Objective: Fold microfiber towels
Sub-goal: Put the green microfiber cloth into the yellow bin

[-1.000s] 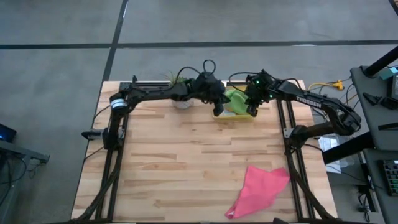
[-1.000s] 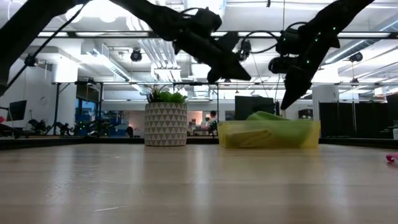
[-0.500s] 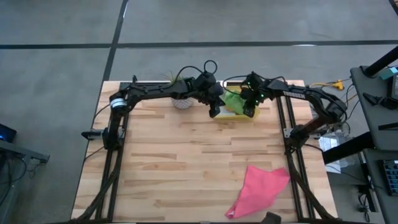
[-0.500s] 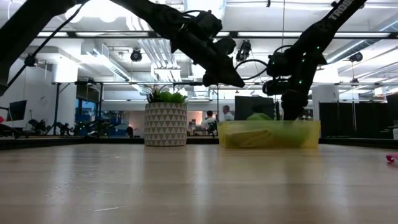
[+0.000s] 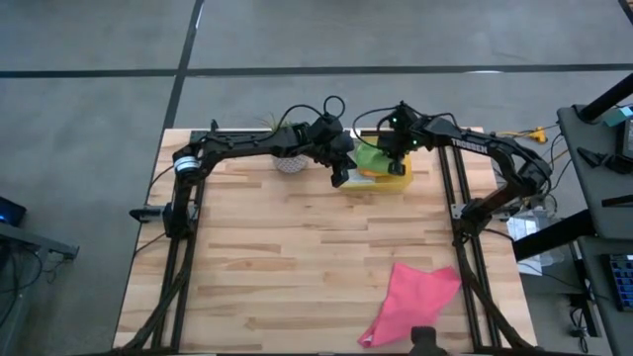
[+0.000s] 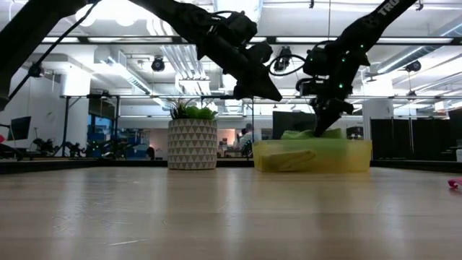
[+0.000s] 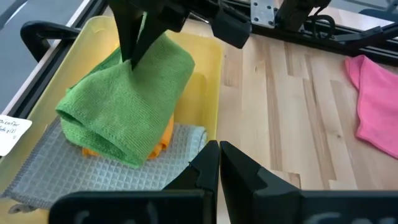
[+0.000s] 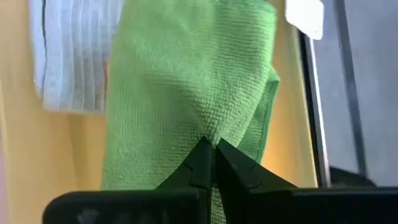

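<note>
The bright green towel [image 7: 130, 106] lies bunched in the yellow bin [image 7: 208, 74] on top of the orange towel [image 7: 160, 144] and the light grey towel [image 7: 93, 168]. My right gripper [image 8: 211, 143] reaches down into the bin [image 5: 376, 188] and is shut on the green towel [image 8: 180, 81]. My left gripper [image 7: 219, 144] is shut and empty, held in the air just beyond the bin's left side [image 5: 339, 180]. The hot pink towel [image 5: 413, 302] lies loosely spread on the table near the near right corner. My right gripper pinches a small pucker of the green towel's upper surface [image 8: 208, 134] between its two fingertips [image 7: 132, 56]. The fingers come from above, pointing down into the bin. The towel still rests on the orange and grey towels; creases run toward the pinch.
A patterned pot with a green plant [image 5: 289, 163] stands at the far edge, left of the bin, under my left arm. The pink towel also shows in the left wrist view [image 7: 373, 106]. The bare wooden tabletop [image 5: 297, 267] fills the middle and left.
My right gripper has gone down and toward the table's left, from above the bin's right end into the bin, onto the green towel.
</note>
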`<state>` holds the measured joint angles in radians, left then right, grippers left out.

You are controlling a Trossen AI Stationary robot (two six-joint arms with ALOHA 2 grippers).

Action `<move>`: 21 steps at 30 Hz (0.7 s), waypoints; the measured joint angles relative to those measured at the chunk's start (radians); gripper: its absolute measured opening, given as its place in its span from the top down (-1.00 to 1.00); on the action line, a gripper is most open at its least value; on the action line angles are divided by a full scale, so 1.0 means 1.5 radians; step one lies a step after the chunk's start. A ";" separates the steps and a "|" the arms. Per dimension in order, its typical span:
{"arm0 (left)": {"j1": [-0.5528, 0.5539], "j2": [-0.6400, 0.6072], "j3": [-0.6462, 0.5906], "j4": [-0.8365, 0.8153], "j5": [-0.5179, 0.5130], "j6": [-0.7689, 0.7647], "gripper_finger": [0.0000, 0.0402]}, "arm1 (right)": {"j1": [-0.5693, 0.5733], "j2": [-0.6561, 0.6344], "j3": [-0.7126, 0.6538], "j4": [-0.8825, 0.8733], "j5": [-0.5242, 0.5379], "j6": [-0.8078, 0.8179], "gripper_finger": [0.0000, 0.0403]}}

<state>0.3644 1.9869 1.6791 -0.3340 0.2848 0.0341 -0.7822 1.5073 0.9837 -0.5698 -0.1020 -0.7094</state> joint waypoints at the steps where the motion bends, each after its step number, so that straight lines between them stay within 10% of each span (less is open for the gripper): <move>1: 0.000 0.000 0.000 0.000 0.000 0.000 1.00 | 0.000 0.003 0.001 -0.001 0.001 -0.020 0.95; 14: -0.004 0.000 0.000 -0.020 0.000 0.000 1.00 | -0.002 0.099 0.032 0.033 0.076 -0.048 0.95; 21: -0.008 0.000 0.000 -0.041 0.000 0.000 1.00 | -0.014 0.100 0.096 -0.016 0.045 -0.002 0.63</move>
<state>0.3519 1.9869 1.6787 -0.3951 0.2852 0.0341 -0.8030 1.6578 1.1272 -0.5935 -0.0338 -0.7130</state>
